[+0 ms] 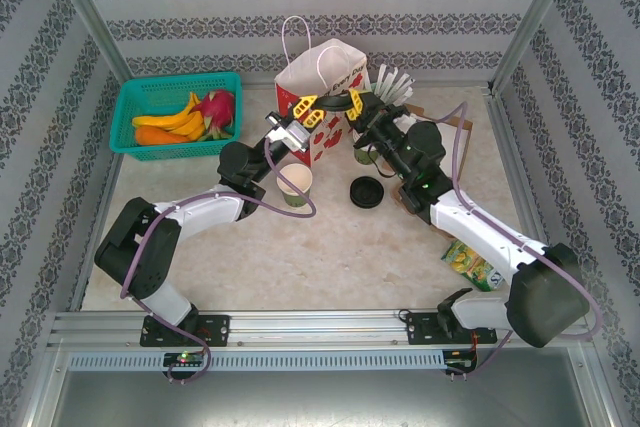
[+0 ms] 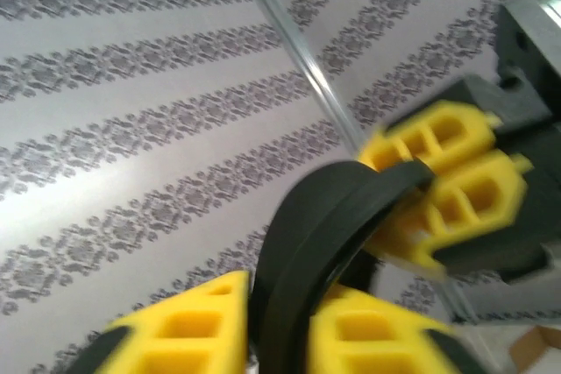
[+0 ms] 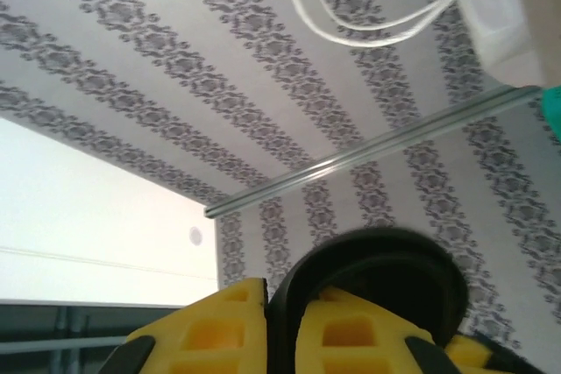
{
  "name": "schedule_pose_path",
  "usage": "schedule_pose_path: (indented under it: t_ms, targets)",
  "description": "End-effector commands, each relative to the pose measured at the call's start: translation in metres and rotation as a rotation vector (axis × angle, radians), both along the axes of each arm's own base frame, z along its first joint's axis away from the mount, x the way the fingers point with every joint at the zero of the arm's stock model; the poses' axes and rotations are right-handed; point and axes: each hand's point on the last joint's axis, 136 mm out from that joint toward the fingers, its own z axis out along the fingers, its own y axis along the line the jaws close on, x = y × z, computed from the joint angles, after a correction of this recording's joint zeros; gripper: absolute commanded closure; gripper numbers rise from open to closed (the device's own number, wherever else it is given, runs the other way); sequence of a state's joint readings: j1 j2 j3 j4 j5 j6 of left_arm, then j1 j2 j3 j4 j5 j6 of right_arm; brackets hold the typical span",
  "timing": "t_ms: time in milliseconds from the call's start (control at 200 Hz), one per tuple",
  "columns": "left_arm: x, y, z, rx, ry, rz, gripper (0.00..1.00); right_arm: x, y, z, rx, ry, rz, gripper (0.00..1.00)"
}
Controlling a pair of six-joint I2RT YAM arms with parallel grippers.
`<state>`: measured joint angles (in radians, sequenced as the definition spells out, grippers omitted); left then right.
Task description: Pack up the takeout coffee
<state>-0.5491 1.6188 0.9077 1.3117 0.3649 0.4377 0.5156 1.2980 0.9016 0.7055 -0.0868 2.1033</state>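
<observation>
Matt black plastic lid (image 3: 386,256), green paper cup (image 1: 297,185), paper bag (image 1: 325,97)

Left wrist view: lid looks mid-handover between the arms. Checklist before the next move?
1. Right gripper shut on the held lid: ok.
2. Left gripper free of the held lid: cannot tell; the rim sits between its jaws and the view is blurred.
3. Green cup upright and open on the table: ok.
4. Paper bag standing upright: ok.
5. Spare lid lying apart from the green cup: ok.
</observation>
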Motion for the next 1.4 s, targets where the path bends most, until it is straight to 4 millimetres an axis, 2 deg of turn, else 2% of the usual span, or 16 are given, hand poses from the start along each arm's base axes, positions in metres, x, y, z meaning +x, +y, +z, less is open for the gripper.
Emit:
schedule_pose_path:
  t_ms: [0,90,150,200,285,460,500,580,639,699,814,889,964,1104,1264,1394]
  targets:
    - [-0.023,-0.019,-0.003,0.009,0.070,-0.161,0.55,0.005,-0.009,-0.005,-0.017,-0.053,-0.102,1.00]
    - [-0.021,-0.016,-0.012,-0.027,0.151,-0.160,0.44,0.006,-0.018,-0.007,-0.029,-0.086,-0.164,1.00]
    - [-0.016,-0.008,-0.019,-0.079,0.211,-0.134,0.10,0.006,-0.025,-0.005,-0.041,-0.124,-0.206,1.00]
    - [-0.013,-0.003,-0.027,-0.106,0.263,-0.118,0.00,0.005,-0.031,-0.002,-0.049,-0.166,-0.243,1.00]
    - [-0.011,0.002,-0.038,-0.137,0.371,-0.113,0.00,0.007,-0.043,0.003,-0.061,-0.244,-0.293,1.00]
    - [0.010,0.028,-0.036,-0.326,0.699,-0.091,0.01,0.010,-0.051,0.019,-0.134,-0.504,-0.316,1.00]
    - [0.015,0.036,-0.032,-0.378,0.799,-0.092,0.01,0.015,-0.049,0.014,-0.180,-0.525,-0.295,1.00]
    - [0.020,0.053,-0.027,-0.453,0.997,-0.106,0.01,0.014,-0.047,0.018,-0.335,-0.644,-0.306,1.00]
    - [0.020,0.067,-0.026,-0.525,1.131,-0.101,0.00,0.007,-0.042,0.030,-0.419,-0.747,-0.310,1.00]
    - [0.014,0.070,-0.021,-0.548,1.214,-0.154,0.00,-0.005,-0.032,0.046,-0.505,-0.880,-0.302,1.00]
    - [0.000,0.065,-0.016,-0.536,1.344,-0.255,0.00,-0.035,-0.012,0.066,-0.635,-1.131,-0.276,1.00]
    - [-0.011,0.052,-0.011,-0.457,1.435,-0.342,0.00,-0.055,-0.002,0.075,-0.701,-1.279,-0.269,1.00]
    - [-0.023,0.039,-0.003,-0.358,1.513,-0.421,0.08,-0.073,0.006,0.080,-0.763,-1.400,-0.275,1.00]
    - [-0.032,0.033,0.011,-0.301,1.538,-0.500,0.11,-0.100,0.016,0.084,-0.835,-1.566,-0.246,1.00]
    - [-0.048,0.022,0.043,-0.267,1.504,-0.698,0.21,-0.115,0.018,0.086,-0.875,-1.652,-0.291,1.00]
    - [-0.057,0.020,0.058,-0.259,1.489,-0.794,0.30,-0.119,0.020,0.091,-0.902,-1.685,-0.368,1.00]
